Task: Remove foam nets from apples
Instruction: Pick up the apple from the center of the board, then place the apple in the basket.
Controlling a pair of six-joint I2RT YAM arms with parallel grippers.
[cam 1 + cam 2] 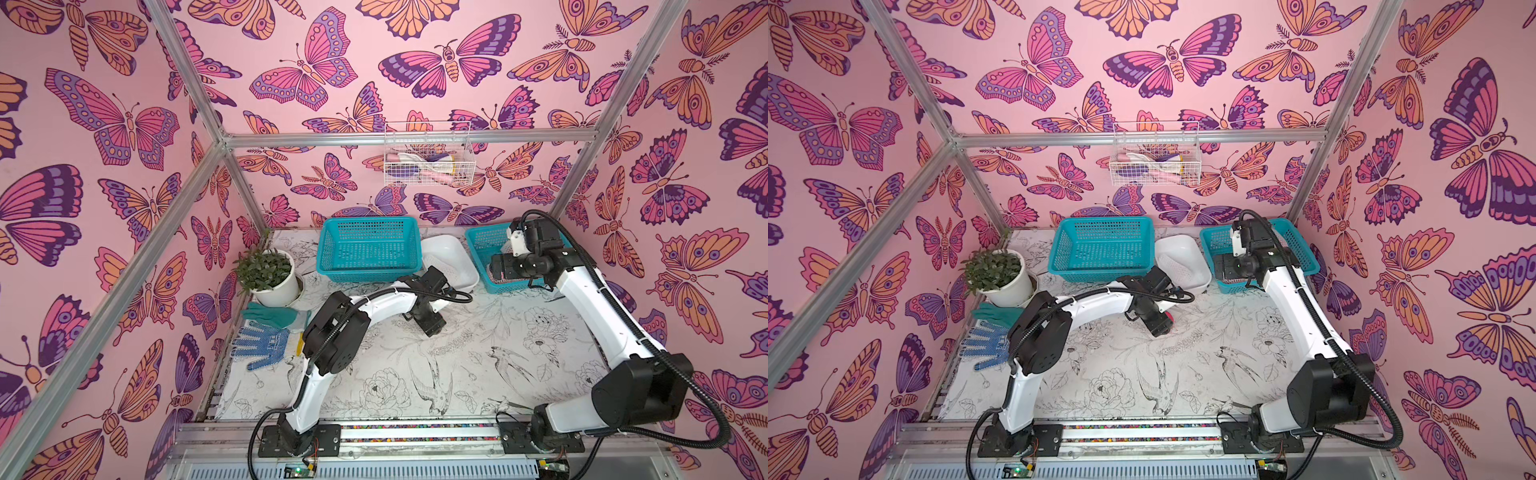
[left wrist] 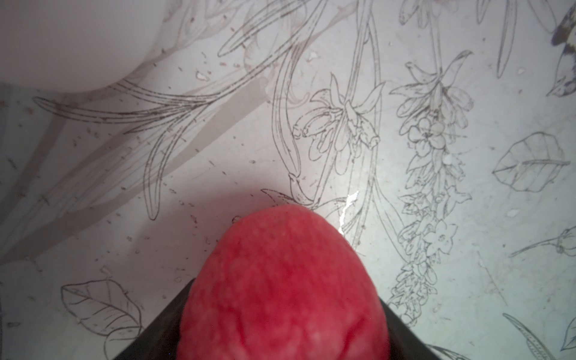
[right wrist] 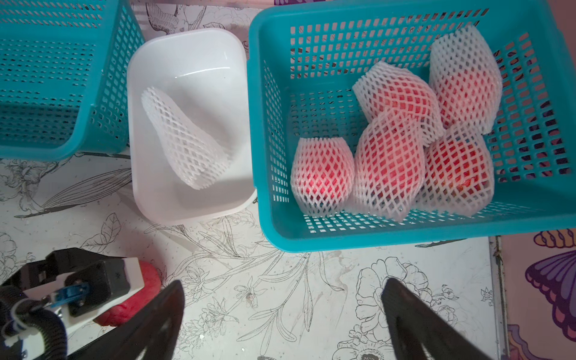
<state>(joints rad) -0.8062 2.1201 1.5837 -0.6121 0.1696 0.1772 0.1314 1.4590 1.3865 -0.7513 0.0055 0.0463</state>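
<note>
left tool [image 1: 1162, 323] — closing on bare apple [image 2: 280, 280] | right tool [image 3: 283, 282] — wide, above table [image 3: 311, 311] | netted apples [image 3: 389, 162] in teal basket [image 3: 405, 233] ahead of it

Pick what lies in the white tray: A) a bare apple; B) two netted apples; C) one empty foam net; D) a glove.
C: in the right wrist view a single foam net lies collapsed in the white tray, with no fruit inside it.

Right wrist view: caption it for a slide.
Five netted apples in a basket, one empty net in the tray beside it.
</note>
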